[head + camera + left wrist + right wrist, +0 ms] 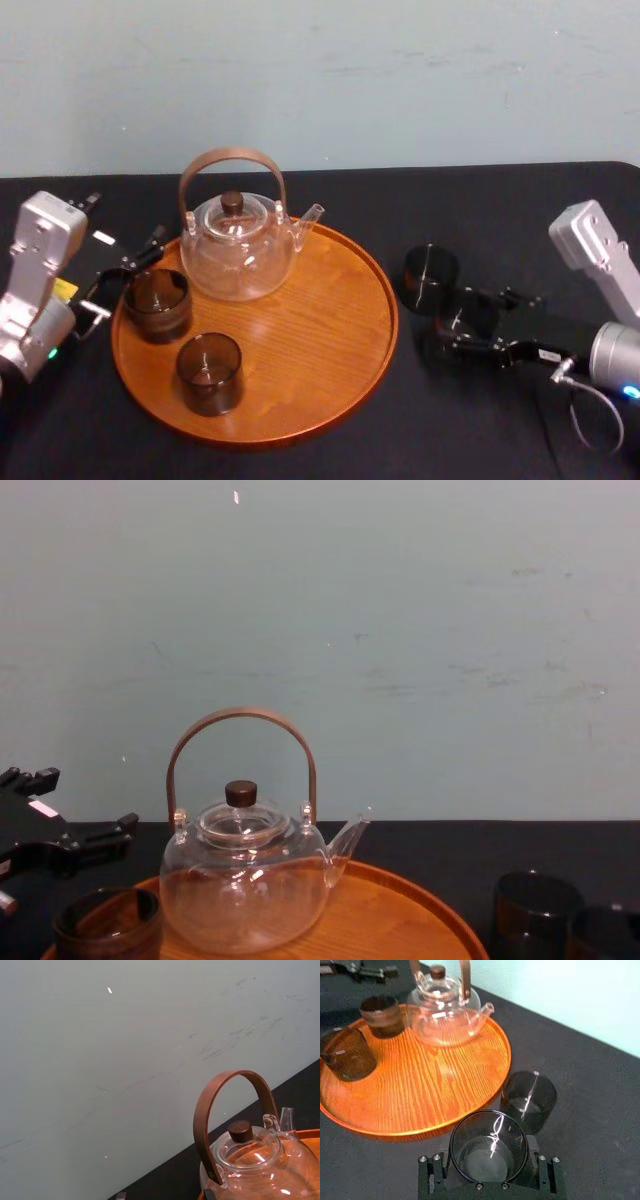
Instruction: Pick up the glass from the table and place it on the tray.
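A smoky clear glass point(489, 1146) stands upright between my right gripper's point(489, 1160) fingers, which press on both of its sides. It is above the black table point(500, 220), just right of the tray's rim. In the head view the right gripper point(458, 318) reaches in from the right edge. A second dark glass point(430, 278) stands on the cloth just beyond the held one. The round orange-brown wooden tray point(340, 330) carries a clear glass teapot point(238, 245) and two dark glasses point(157, 303) point(209, 372). My left gripper point(125, 280) rests open at the tray's left rim.
The teapot's tall brown handle point(240, 725) rises over the back left of the tray. The tray's right half point(445, 1085) is bare wood. A pale wall stands behind the table's far edge.
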Available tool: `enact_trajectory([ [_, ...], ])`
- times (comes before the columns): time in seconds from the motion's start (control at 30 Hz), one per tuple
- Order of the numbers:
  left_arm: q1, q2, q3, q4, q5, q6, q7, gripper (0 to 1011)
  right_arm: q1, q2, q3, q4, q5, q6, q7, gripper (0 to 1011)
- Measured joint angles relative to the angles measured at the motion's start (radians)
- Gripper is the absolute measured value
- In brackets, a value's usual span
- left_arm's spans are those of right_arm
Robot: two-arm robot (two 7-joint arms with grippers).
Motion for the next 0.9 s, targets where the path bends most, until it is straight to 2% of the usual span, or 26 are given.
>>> enact_trajectory([
  [0.17, 0.0, 0.0, 0.0, 0.0, 0.0, 0.0, 0.0, 1002, 0.021, 0.015, -0.003, -0.01, 0.017, -0.012, 0.023, 902],
  [0.4, 0.0, 0.0, 0.0, 0.0, 0.0, 0.0, 0.0, 1001, 0.071, 0.021, -0.037, -0.001, 0.02, -0.035, 0.049, 902],
  [0.9, 0.0, 0.0, 0.0, 0.0, 0.0, 0.0, 0.0, 1001, 0.178, -0.018, -0.136, 0.034, 0.009, -0.085, 0.097, 902],
])
